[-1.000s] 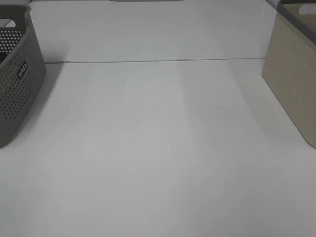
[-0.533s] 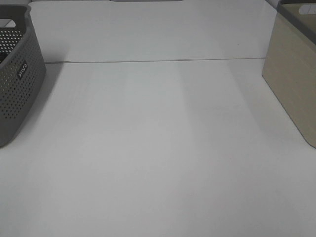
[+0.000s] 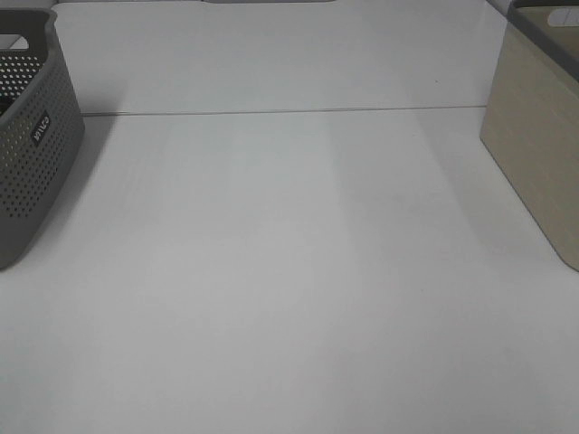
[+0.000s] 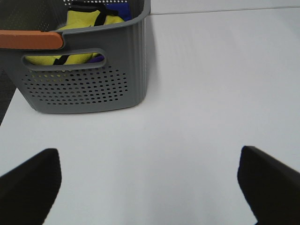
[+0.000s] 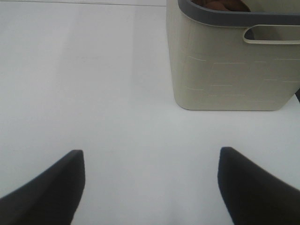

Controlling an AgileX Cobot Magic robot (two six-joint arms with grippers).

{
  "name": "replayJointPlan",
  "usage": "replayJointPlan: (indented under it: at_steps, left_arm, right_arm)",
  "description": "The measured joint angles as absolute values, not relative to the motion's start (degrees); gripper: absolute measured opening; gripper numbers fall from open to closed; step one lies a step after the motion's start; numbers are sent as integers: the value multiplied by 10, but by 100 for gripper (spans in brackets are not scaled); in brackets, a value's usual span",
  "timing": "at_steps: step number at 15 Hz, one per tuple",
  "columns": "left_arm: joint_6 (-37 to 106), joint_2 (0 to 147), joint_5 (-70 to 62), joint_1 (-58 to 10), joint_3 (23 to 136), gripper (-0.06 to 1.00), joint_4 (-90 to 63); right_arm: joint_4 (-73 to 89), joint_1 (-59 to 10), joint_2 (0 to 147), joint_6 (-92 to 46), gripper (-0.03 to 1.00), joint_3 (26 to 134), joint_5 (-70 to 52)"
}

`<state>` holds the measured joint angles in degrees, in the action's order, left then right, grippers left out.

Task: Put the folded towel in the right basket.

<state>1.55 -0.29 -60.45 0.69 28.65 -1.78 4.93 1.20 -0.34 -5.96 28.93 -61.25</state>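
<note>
**Two Baskets, Two Open Grippers**

The left gripper (image 4: 150, 187) is close to its camera. Its two dark fingers (image 4: 30, 180) are spread wide apart. There is nothing between them, only the white table (image 4: 197, 93). A bit farther off stands the gray basket (image 4: 89, 75). It has lots of small holes and an orange strip on its rim. Yellow and blue cloth sits inside it.

The right gripper (image 5: 150, 187) is also close to its camera. Its dark fingers (image 5: 51, 185) are wide apart too, and they hold nothing. Farther off stands the beige basket (image 5: 229, 70) with a dark gray rim. Something brown shows just inside it, but I cannot tell what it is.

From up high, the gray basket (image 3: 27, 136) sits at the left edge and the beige basket (image 3: 538, 136) at the right edge. They are well apart. I cannot tell where the folded towel is.
</note>
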Motion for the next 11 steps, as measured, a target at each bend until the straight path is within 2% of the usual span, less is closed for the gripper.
replayJointPlan:
  at_steps: [11]
  left_arm:
    - [15, -3, -604, 7, 286, 97, -18]
  right_arm:
    - [49, 12, -3, -60, 74, 289, -612]
